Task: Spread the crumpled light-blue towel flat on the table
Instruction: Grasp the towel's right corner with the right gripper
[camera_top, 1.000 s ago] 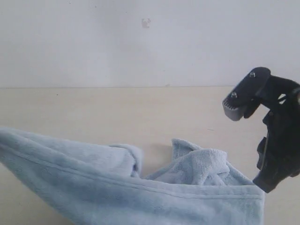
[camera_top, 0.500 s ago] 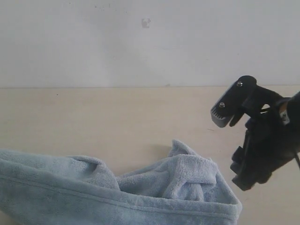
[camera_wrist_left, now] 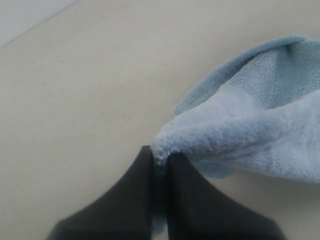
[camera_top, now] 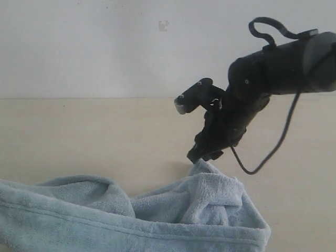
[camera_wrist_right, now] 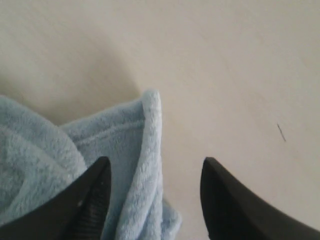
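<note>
Towel [camera_top: 157, 220] is found bunched on the worktop [camera_top: 79, 131], long axis run from its raised peak toward the left-arm side; right jaws are set wide astride that peak's hem, left jaws clamped on a corner.

No text, label, brand, number or sign can be read in any view. The towel [camera_top: 184, 210] and the table [camera_top: 79, 136] show plain surfaces with no legible writing. A small greyish mark [camera_top: 164, 25] on the wall [camera_top: 79, 47] is too blurred to tell whether it carries any lettering.
</note>
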You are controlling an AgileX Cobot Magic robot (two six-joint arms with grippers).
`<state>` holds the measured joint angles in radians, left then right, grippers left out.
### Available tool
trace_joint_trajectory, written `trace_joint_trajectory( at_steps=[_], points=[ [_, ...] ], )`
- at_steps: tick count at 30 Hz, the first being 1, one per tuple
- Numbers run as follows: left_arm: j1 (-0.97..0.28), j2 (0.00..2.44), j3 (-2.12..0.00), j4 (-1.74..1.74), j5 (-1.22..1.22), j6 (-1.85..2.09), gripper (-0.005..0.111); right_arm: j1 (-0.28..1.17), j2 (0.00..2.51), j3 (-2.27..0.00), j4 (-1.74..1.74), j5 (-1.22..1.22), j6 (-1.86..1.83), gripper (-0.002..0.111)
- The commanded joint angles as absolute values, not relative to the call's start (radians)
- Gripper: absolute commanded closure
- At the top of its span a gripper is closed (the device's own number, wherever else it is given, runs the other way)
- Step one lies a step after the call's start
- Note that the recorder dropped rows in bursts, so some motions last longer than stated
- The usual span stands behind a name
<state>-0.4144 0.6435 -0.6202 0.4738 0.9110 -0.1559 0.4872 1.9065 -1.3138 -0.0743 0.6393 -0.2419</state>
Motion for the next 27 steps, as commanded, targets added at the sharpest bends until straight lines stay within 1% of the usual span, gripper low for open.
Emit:
trace_joint_trajectory(
  at_steps=[1,4,13,14,15,19,20,24,27],
  points=[
    [-0.412,0.636,-0.612,0.487,0.883,-0.168,0.103,0.447,2.029,-1.476,0.055,0.748,-0.341,0.057],
    [-0.412,0.636,-0.612,0.487,0.879,-0.168,0.103,0.416,2.064,-1.509,0.213,0.819,-0.485,0.057],
    [-0.412,0.636,-0.612,0.487,0.857,-0.168,0.103,0.416,2.136,-1.509,0.174,0.810,-0.477,0.058],
    [-0.412,0.636,-0.612,0.487,0.857,-0.168,0.103,0.416,2.136,-1.509,0.170,0.801,-0.472,0.060],
    [-0.412,0.636,-0.612,0.487,0.857,-0.168,0.103,0.416,2.137,-1.509,0.156,0.774,-0.453,0.071],
    [-0.412,0.636,-0.612,0.487,0.857,-0.168,0.103,0.416,2.137,-1.509,0.123,0.751,-0.405,0.106],
    [-0.412,0.636,-0.612,0.487,0.857,-0.168,0.103,0.413,2.137,-1.509,0.116,0.749,-0.391,0.108],
    [-0.412,0.636,-0.612,0.499,0.857,-0.174,0.103,0.380,2.135,-1.509,0.079,0.764,-0.309,0.108],
    [-0.412,0.636,-0.612,0.563,0.866,-0.242,0.103,0.327,2.102,-1.500,0.035,0.801,-0.224,0.108]
  ],
)
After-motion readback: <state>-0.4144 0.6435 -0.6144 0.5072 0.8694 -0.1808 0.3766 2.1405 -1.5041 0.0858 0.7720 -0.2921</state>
